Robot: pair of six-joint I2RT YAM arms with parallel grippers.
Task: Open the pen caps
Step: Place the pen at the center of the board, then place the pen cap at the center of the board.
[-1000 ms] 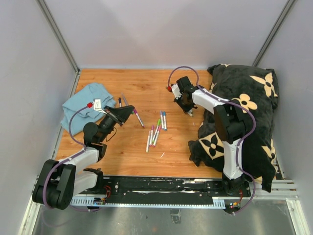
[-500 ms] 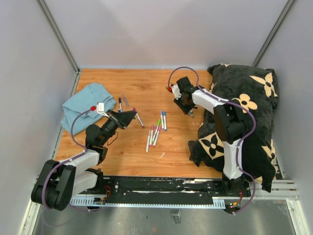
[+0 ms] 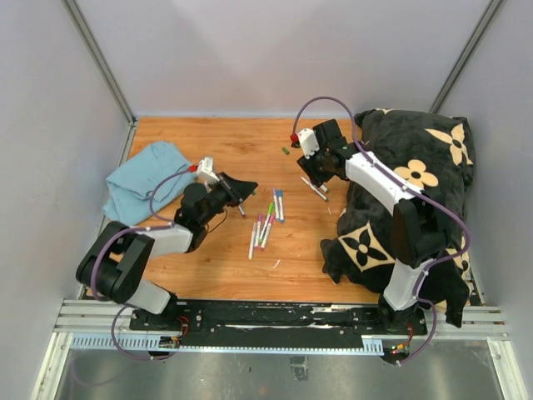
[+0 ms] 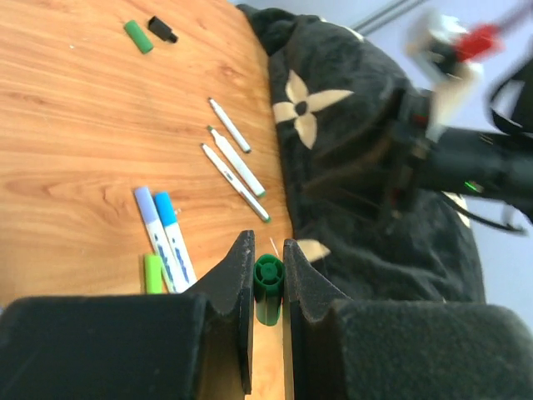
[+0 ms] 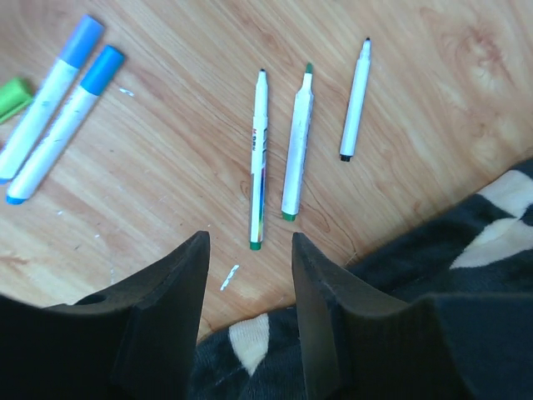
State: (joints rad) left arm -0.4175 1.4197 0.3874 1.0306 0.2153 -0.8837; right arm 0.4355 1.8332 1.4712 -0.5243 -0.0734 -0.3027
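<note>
A green pen cap (image 4: 268, 293) is clamped between the jaws of the left gripper (image 4: 267, 252), above capped markers (image 4: 172, 247) at mid-table. The right gripper (image 5: 250, 250) is seen parted and empty over three uncapped pens (image 5: 297, 154) beside the black blanket (image 5: 466, 250) on the right.

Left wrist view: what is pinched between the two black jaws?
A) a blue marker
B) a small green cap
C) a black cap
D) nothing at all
B: a small green cap sits clamped between the left arm's jaws, its hollow end facing the camera.
</note>
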